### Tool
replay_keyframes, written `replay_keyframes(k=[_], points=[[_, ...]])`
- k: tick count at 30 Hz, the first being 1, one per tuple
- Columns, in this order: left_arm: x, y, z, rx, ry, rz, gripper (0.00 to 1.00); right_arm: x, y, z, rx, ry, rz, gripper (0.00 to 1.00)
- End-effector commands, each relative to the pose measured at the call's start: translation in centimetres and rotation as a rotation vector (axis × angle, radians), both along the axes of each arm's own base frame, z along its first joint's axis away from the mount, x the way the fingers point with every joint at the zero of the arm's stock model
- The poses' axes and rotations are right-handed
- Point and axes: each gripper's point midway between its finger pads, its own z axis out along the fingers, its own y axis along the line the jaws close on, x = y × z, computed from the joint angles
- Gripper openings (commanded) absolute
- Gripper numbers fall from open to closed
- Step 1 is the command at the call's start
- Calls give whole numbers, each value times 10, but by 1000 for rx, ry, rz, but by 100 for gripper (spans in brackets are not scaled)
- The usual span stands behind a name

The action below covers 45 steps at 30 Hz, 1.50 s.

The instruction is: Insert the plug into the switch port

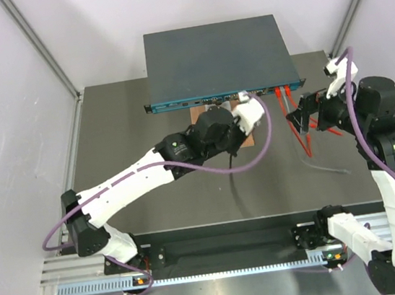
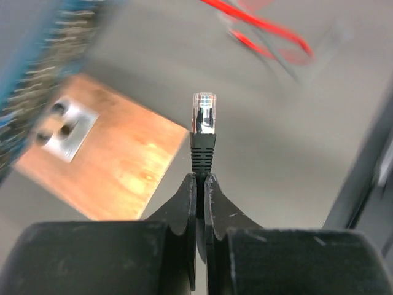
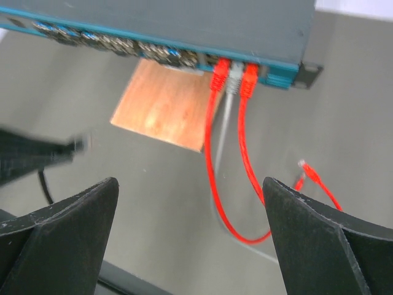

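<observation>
The left gripper (image 2: pixel 201 179) has its fingers pressed together on the black boot just behind the plug (image 2: pixel 204 114). The clear connector sticks out past the tips with nothing covering its nose. I judge this hold leaves the whole head free to slide into a socket.

The plug is not in yet. In the left wrist view it hangs in the air above the table (image 2: pixel 295 160). A wooden board (image 2: pixel 116 163) lies below and to its left, and the ports are only a blur at the left edge.

From above, the left arm reaches to the teal front of the switch (image 1: pixel 214 54), right of its middle and close to the port row. Which port the plug faces cannot be told.

Further right, two red cables (image 3: pixel 210 141) and a grey cable (image 3: pixel 228 117) sit in ports near the switch's right end. The right gripper (image 3: pixel 190 227) is spread wide and holds nothing. It is aimed at those cables but stands apart from them, probably to keep out of the left arm's way.
</observation>
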Motion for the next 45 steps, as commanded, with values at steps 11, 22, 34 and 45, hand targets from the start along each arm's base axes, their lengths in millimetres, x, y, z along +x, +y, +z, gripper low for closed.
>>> replay_keyframes(k=[11, 22, 34, 45], points=[[43, 11, 116, -600, 201, 571, 0, -42, 74, 41, 284, -132, 439, 76], [34, -17, 107, -645, 368, 574, 0, -27, 97, 23, 282, -87, 532, 65], [30, -36, 111, -689, 408, 554, 0, -18, 113, -2, 301, -28, 552, 66], [24, -46, 110, -692, 450, 529, 0, -17, 114, -12, 293, -34, 550, 6]])
